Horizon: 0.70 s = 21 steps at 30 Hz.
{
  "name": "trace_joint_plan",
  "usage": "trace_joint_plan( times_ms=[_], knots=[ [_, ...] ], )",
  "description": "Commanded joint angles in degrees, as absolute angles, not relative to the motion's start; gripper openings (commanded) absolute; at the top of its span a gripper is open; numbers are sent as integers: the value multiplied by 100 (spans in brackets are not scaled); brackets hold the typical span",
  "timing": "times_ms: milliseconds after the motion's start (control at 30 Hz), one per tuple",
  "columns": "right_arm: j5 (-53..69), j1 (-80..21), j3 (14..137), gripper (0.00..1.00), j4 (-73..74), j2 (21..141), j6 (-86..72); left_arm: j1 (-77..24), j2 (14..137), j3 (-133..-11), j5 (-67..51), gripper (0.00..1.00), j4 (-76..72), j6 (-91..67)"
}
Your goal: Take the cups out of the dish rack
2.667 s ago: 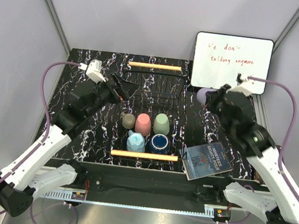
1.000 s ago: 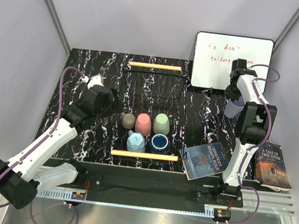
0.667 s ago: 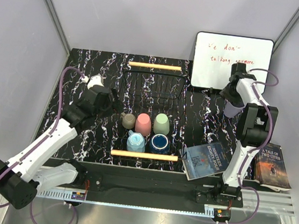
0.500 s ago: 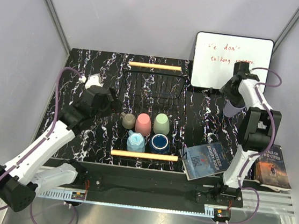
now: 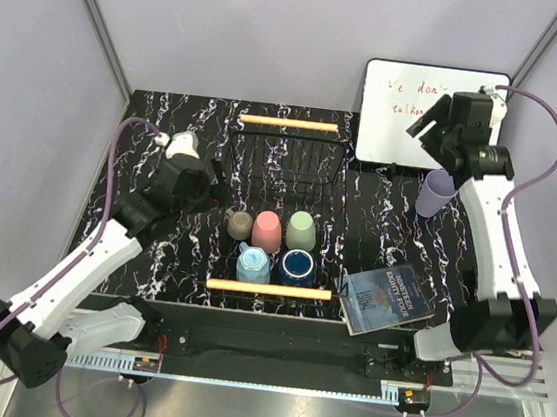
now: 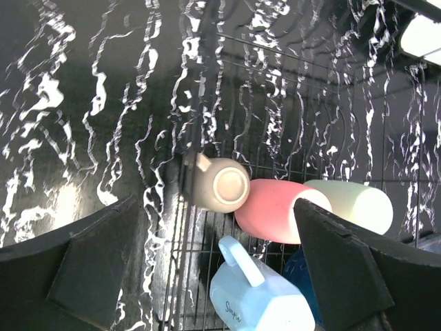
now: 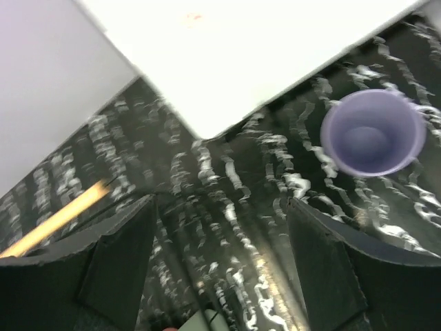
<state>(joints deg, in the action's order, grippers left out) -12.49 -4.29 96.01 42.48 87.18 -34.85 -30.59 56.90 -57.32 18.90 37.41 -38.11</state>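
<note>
The black wire dish rack (image 5: 294, 160) with wooden bar handles holds a beige mug (image 5: 239, 225), a pink tumbler (image 5: 267, 231), a pale green tumbler (image 5: 301, 230), a light blue mug (image 5: 253, 264) and a navy mug (image 5: 296, 266). A lavender tumbler (image 5: 434, 193) stands upright on the table right of the rack, mouth up (image 7: 372, 132). My right gripper (image 5: 427, 123) hangs open above and behind it, empty (image 7: 220, 207). Over the rack's left side my left gripper (image 5: 221, 184) is open, above the beige mug (image 6: 220, 185), the pink tumbler (image 6: 275, 210) and the light blue mug (image 6: 258, 300).
A white whiteboard (image 5: 432, 115) with red writing leans at the back right, just behind the lavender tumbler. A blue book (image 5: 386, 298) lies at the rack's near right corner. Grey walls close in on both sides.
My right gripper opened, let go of the lavender tumbler and lifted away toward the whiteboard; the tumbler stays standing on the table. The left gripper came down and a little to the left.
</note>
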Motion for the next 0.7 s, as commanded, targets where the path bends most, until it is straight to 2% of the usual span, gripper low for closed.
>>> trace_joint_plan(
  times_ms=[0,200,367,667],
  knots=[
    [-1098,-1306,8730,82,3938,7763,-3437,-3461,6186,-6291,1872,99,3366,-3226],
    [-1116,-2511,7191,81,3437,6549,-3594,-4410,7196,-6942,2522,99,3410,-2681],
    [-1134,-2944,6321,81,3305,5811,-3788,-4535,7935,-7207,2505,99,3410,-2777],
    [-1055,-3138,5950,80,3340,5203,-3736,-4544,9035,-7462,2320,99,3296,-3059]
  ],
)
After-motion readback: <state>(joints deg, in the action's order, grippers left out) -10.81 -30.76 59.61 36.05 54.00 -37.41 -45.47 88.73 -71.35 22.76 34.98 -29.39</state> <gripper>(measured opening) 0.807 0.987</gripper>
